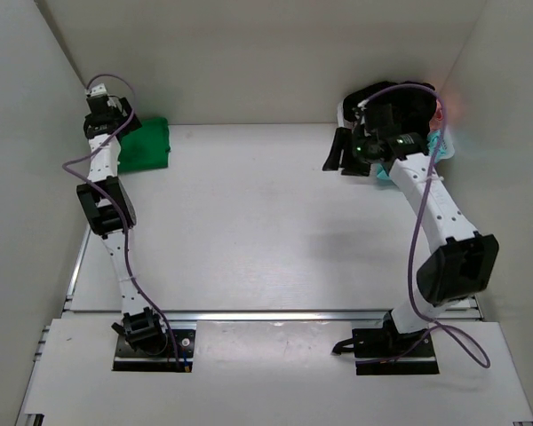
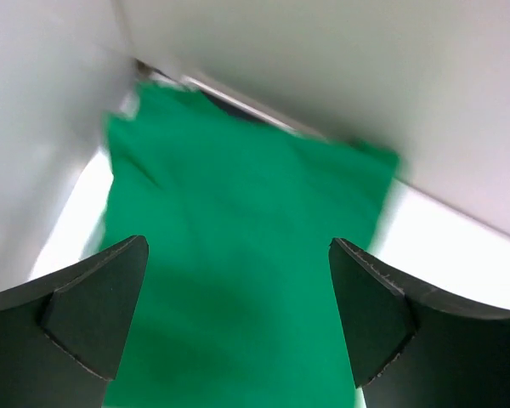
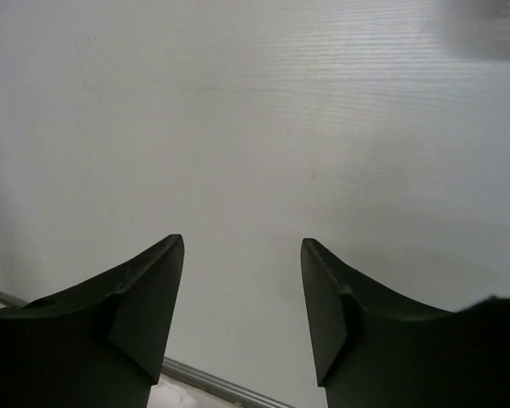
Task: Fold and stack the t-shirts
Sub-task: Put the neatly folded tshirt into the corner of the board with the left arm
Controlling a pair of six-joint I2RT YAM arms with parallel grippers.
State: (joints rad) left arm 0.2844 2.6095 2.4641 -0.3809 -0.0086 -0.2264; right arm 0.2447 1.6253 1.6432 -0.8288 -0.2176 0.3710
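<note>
The white table point(image 3: 255, 102) lies bare ahead of the right gripper's point(image 3: 242, 251) spread, empty fingers, and a heap of black, pink and teal t-shirts point(image 1: 445, 145) sits behind them. The bright green t-shirt point(image 2: 238, 221), apparently folded, lies flat between and beyond the left gripper's point(image 2: 238, 259) wide-spread fingers. It looks light and limp, so pinching a doubled edge nearest the fingertips seems best.

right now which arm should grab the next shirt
Right: the right gripper is open beside the black, pink and teal cloth pile; left gripper hovers over the bright green folded shirt.
</note>
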